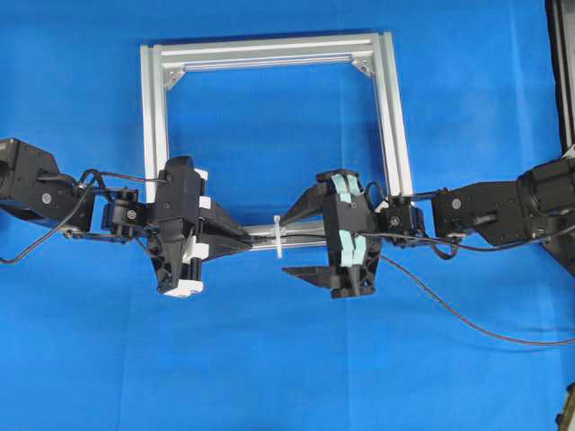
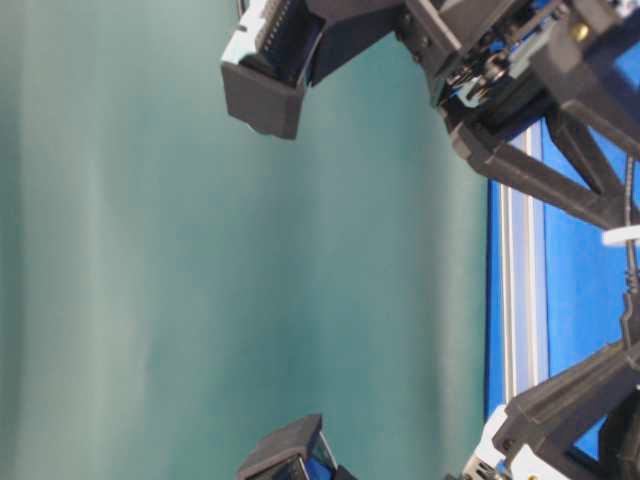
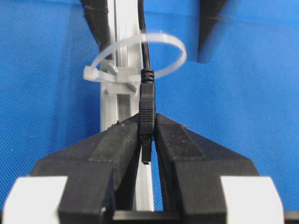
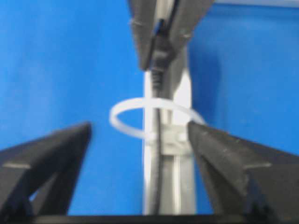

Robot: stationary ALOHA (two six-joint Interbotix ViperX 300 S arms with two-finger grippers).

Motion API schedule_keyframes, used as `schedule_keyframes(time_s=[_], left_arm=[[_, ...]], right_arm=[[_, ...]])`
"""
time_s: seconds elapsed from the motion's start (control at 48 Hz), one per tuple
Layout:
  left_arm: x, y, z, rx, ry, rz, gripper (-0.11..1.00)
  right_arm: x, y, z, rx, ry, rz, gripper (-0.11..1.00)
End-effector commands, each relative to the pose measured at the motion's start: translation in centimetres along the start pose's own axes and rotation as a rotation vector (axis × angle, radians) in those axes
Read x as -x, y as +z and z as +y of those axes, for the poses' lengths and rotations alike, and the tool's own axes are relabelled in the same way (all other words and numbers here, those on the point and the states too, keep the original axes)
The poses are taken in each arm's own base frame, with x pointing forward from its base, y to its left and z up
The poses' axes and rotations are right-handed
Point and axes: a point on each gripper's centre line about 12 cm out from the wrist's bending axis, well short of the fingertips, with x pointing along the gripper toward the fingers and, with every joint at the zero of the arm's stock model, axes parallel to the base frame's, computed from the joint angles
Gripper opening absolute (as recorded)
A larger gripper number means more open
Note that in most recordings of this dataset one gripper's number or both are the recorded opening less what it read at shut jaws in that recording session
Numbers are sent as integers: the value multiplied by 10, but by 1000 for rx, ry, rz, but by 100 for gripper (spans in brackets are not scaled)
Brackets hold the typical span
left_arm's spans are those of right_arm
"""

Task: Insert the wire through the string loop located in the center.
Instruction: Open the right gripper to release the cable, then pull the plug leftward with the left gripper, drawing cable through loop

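The left claw pinches the plug of the wire, which is already through the loop on the bar, and the right claw is spread wide, so pull left slowly and straight.

surface: blue cloth | backdrop: plain teal wall | light: even
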Motion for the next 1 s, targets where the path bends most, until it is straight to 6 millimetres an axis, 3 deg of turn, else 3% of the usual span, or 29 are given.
schedule_keyframes(time_s=[0.0, 0.125, 0.437, 0.979], left_arm=[[-1, 11, -1, 2, -5, -38, 7], [-1, 11, -1, 2, -5, -38, 7], [7, 6, -1, -1, -6, -28, 7], [69, -41, 8, 11, 4, 61, 7]], right_arm=[[3, 10, 0, -5, 0, -29, 89], [3, 10, 1, -3, 2, -29, 81], [3, 10, 0, -4, 1, -29, 81], [3, 9, 1, -2, 2, -28, 81]])
